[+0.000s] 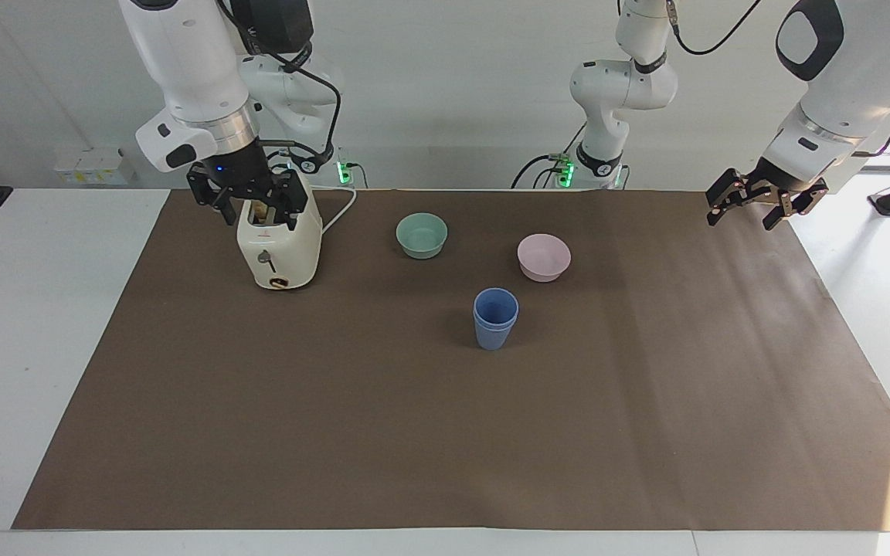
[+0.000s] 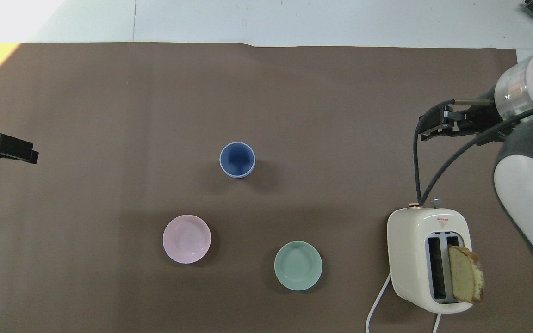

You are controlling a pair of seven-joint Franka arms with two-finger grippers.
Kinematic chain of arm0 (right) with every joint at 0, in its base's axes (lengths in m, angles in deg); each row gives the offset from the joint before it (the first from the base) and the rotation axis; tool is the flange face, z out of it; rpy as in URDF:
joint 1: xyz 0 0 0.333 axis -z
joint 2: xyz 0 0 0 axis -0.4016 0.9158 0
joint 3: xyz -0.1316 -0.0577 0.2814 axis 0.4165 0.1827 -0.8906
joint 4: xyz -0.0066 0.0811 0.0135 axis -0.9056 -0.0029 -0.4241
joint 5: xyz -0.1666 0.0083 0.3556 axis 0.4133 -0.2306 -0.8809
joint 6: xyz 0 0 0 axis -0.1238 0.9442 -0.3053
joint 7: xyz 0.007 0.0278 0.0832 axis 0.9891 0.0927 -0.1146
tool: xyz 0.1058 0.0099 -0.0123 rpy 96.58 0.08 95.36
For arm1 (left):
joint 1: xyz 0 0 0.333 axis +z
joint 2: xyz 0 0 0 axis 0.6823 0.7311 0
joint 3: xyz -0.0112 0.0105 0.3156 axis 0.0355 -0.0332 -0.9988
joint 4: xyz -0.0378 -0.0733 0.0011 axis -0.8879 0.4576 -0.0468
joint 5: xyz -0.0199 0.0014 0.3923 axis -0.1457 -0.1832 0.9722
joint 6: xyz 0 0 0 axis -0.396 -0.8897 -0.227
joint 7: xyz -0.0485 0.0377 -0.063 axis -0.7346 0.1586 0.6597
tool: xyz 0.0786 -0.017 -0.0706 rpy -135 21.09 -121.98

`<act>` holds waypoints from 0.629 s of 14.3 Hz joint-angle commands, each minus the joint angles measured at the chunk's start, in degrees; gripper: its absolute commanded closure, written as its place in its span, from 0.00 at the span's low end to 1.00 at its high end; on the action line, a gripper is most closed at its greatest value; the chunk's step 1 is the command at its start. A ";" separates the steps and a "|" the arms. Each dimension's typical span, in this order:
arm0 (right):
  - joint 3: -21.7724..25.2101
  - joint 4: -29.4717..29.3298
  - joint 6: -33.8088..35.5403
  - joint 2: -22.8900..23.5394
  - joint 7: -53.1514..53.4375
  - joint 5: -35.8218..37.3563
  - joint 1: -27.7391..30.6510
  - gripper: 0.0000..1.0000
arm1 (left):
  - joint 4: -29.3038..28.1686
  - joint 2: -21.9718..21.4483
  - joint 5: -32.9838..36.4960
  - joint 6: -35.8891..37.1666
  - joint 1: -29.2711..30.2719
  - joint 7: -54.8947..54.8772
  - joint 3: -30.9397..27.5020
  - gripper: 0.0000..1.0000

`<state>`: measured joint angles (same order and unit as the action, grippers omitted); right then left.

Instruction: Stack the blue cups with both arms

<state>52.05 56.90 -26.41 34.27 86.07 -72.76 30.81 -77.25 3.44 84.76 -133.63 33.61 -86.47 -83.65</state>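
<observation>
Cups (image 1: 495, 318) stand nested mid-table, so stacking looks done. Both grippers, left (image 1: 750, 205) and right (image 1: 248, 202), hang released; nothing remains but parking

Robotics lab: several white arms (image 1: 623, 85)

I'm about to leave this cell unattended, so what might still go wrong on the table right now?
The right gripper, open, hangs high above the mat, off to the side of the toaster; if lowered, it might clip the bread slice sticking out of the slot. The stacked blue cups stand alone, tall and narrow; a passing arm may topple them. The left gripper waits at the mat's edge.
</observation>
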 commanded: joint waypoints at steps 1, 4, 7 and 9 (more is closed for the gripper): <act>-0.44 5.19 -3.61 -3.18 -3.34 -1.22 1.83 0.00 | -0.30 -0.65 0.73 0.07 0.80 -0.24 0.59 0.00; -0.44 6.78 -6.60 -3.27 -3.07 -1.22 2.88 0.00 | -0.30 -0.74 0.82 0.34 0.71 -0.41 0.59 0.00; -0.44 7.39 -6.43 -3.45 -3.78 -1.22 4.99 0.00 | -0.39 -0.74 0.82 0.08 0.71 -0.32 0.59 0.00; -0.44 7.40 -6.61 -3.45 -3.78 -1.22 4.91 0.00 | -0.39 -0.74 0.82 -0.01 0.71 -0.23 0.59 0.00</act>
<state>52.07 61.82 -31.57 32.81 83.87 -72.80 34.73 -77.25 3.44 84.76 -133.63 33.61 -86.47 -83.65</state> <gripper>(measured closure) 0.000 0.000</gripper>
